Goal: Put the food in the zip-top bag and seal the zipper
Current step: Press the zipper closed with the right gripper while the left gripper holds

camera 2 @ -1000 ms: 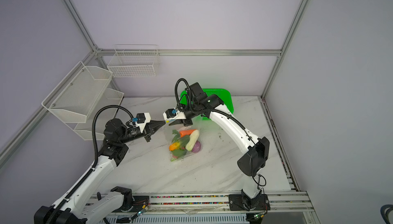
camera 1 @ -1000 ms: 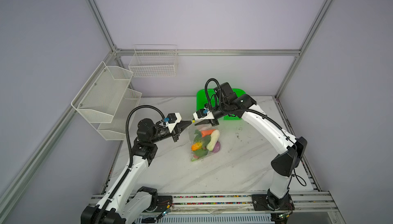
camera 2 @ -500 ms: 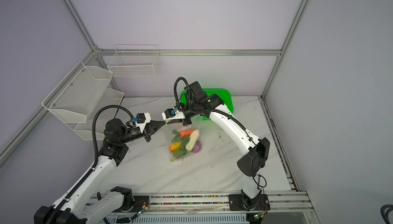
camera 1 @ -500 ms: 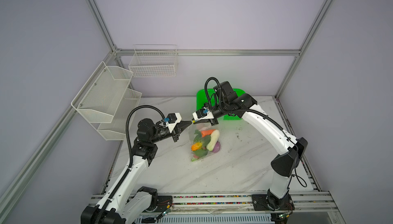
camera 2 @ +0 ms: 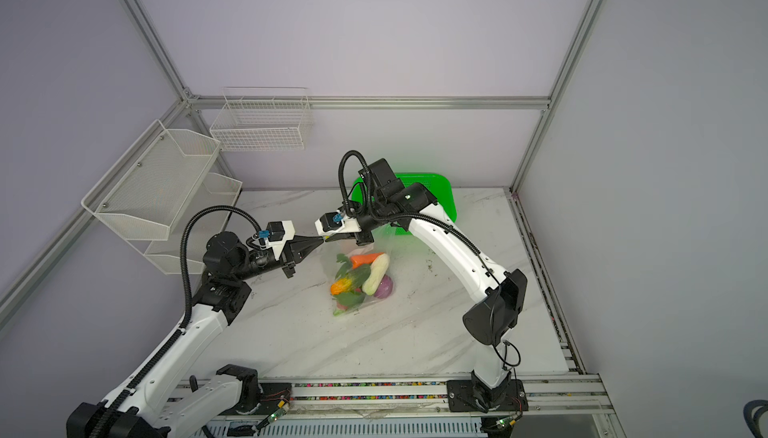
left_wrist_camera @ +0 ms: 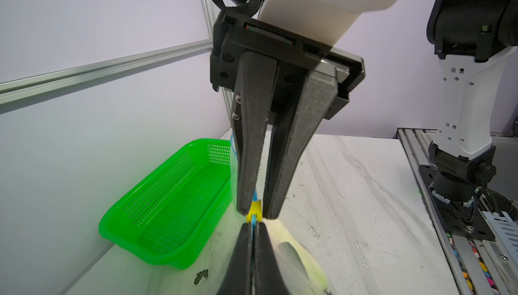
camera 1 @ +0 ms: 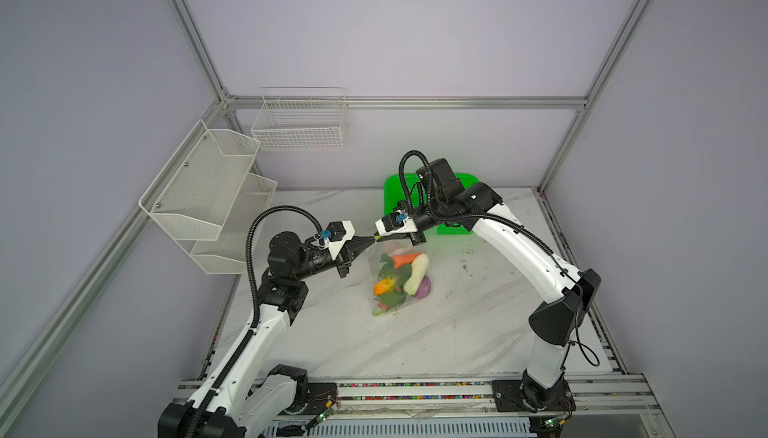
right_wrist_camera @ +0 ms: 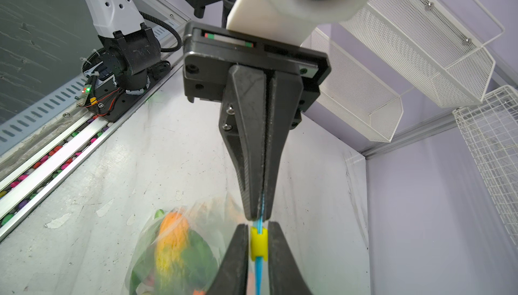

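Observation:
The clear zip-top bag [camera 1: 399, 282] [camera 2: 361, 284] hangs by its top edge with its bottom resting on the marble table. The food sits inside it: orange carrot [camera 1: 405, 258], white oblong [camera 1: 417, 273], purple onion [camera 1: 424, 290], greens [right_wrist_camera: 196, 254]. My left gripper [camera 1: 370, 240] [left_wrist_camera: 253, 225] is shut on the blue zipper [right_wrist_camera: 258, 276] at one end. Tip to tip with it, my right gripper [camera 1: 376, 238] [right_wrist_camera: 258, 229] is partly open around the yellow slider tab [right_wrist_camera: 258, 241] [left_wrist_camera: 254, 209]. In the right wrist view the left gripper [right_wrist_camera: 259, 215] pinches the strip just beyond the slider.
A green perforated basket [camera 1: 451, 230] [left_wrist_camera: 168, 209] stands empty at the back of the table, behind the right arm. White mesh shelves [camera 1: 208, 194] and a wire basket [camera 1: 299, 124] hang on the walls at the left and back.
The right gripper has crept slightly toward the left gripper along the zipper and its jaws have narrowed around the slider. The left arm and the bag have stayed put.

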`<state>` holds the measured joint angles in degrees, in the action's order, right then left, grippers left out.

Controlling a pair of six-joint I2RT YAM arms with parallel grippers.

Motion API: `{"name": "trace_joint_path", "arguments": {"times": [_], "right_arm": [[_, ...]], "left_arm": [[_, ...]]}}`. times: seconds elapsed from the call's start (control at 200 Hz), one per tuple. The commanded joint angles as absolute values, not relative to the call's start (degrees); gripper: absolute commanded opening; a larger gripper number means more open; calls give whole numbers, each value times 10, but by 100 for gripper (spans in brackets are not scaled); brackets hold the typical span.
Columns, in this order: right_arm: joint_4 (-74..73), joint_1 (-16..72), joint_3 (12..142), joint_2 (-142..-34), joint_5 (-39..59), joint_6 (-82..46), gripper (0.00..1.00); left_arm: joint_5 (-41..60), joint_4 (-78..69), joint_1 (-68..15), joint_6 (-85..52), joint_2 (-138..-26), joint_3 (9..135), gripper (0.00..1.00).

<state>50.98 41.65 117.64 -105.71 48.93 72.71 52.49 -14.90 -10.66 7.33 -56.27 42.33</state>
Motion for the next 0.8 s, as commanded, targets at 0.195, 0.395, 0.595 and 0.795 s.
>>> {"name": "trace_joint_path", "arguments": {"times": [0.195, 0.395, 0.595, 0.795], "right_arm": [[525, 423, 1188, -1066, 499, 731, 19], [523, 423, 1188, -1069, 498, 728, 19], [522, 423, 1188, -1070, 498, 728, 19], [524, 423, 1189, -1069, 497, 729, 15]], "left_arm": [[526, -162, -111, 87, -559, 478, 0], [525, -163, -111, 88, -557, 478, 0], [525, -163, -111, 88, -557, 476, 0], [524, -163, -111, 89, -556, 476, 0]]}}
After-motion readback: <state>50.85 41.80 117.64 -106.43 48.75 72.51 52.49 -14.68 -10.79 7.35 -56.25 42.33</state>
